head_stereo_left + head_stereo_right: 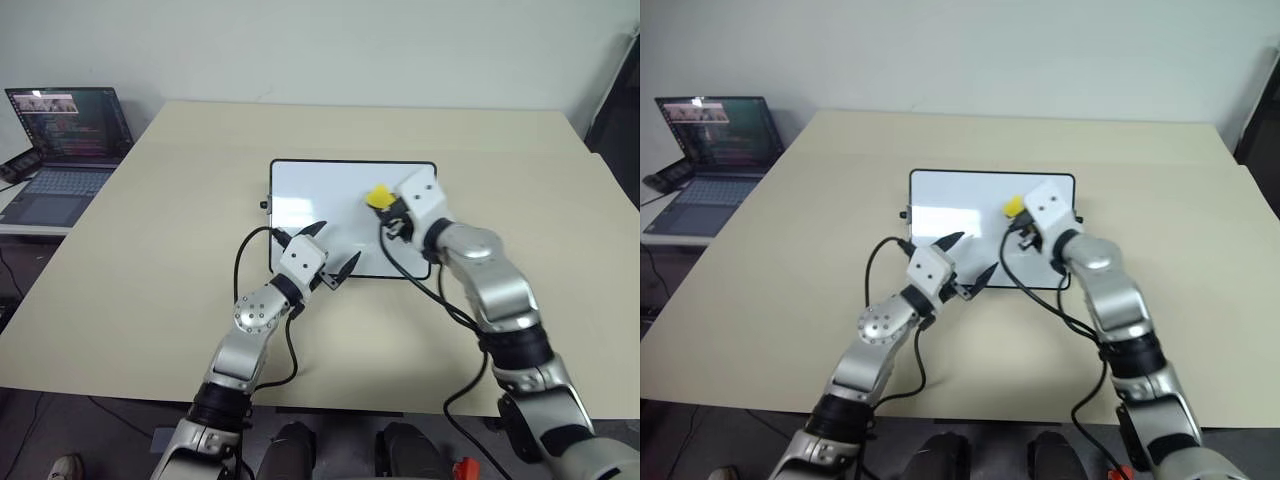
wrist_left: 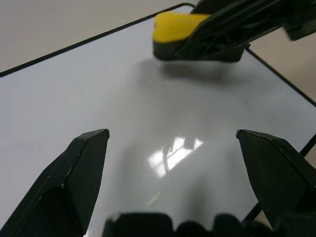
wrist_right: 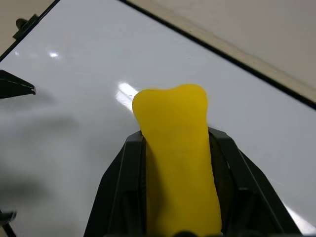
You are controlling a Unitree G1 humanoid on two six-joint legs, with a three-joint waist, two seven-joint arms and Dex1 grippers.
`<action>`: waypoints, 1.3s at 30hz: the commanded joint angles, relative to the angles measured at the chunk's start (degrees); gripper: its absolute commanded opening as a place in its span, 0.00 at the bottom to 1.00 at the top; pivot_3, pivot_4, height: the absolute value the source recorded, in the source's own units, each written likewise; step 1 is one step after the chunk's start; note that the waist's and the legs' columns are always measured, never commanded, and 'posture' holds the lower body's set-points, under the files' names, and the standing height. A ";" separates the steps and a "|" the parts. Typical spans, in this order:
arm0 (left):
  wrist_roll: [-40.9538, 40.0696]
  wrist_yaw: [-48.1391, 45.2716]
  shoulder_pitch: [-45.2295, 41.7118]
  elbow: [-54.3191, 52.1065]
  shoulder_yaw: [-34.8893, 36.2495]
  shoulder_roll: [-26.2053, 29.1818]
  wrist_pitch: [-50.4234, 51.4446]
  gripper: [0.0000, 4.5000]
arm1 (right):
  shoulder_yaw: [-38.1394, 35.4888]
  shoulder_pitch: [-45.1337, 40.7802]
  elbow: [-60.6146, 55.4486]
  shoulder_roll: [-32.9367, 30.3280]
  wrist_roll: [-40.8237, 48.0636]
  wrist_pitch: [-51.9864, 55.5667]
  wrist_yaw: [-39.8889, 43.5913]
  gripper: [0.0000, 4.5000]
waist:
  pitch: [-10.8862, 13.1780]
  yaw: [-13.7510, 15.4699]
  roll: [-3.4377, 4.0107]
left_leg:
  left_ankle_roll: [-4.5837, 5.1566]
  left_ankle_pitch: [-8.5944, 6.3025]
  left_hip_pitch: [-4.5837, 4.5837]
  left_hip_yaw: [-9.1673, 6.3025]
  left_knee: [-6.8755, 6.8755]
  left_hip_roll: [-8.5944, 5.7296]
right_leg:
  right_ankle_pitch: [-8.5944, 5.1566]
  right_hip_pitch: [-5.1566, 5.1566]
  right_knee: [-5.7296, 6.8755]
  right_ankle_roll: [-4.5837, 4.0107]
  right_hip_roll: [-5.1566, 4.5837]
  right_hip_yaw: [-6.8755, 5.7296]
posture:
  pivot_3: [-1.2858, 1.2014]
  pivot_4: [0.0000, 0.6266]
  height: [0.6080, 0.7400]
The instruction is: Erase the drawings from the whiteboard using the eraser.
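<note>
The whiteboard (image 1: 330, 205) is glossy and smooth, mirroring ceiling light, inside a thin black plastic-looking frame. The eraser (image 3: 177, 158) looks soft, matt yellow foam. The table (image 1: 160, 260) is matt beige, smooth. Both grippers' fingers (image 2: 79, 173) look like hard black plastic.

Bright, glare on whiteboard (image 2: 123, 113), soft shadows

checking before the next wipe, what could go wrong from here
The whiteboard lies loose on the table, and the open left claw seems to hover at its near edge rather than pin it, so a wipe might slide it. The right claw squeezes the eraser narrow, so it could twist or wipe unevenly. The two claws are close together and might collide.
</note>
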 commanded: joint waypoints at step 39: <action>-7.27 -42.08 -22.21 36.58 -5.40 -8.81 -22.22 1.00 | -23.83 22.74 -19.28 6.16 4.94 24.33 -13.97 0.29 | 0.01 -0.50 -0.02 | 0.05 0.00 0.10 0.14 -0.02 0.04 | -0.02 0.03 0.06 -0.01 0.46 0.18 | 0.52 0.24 1.00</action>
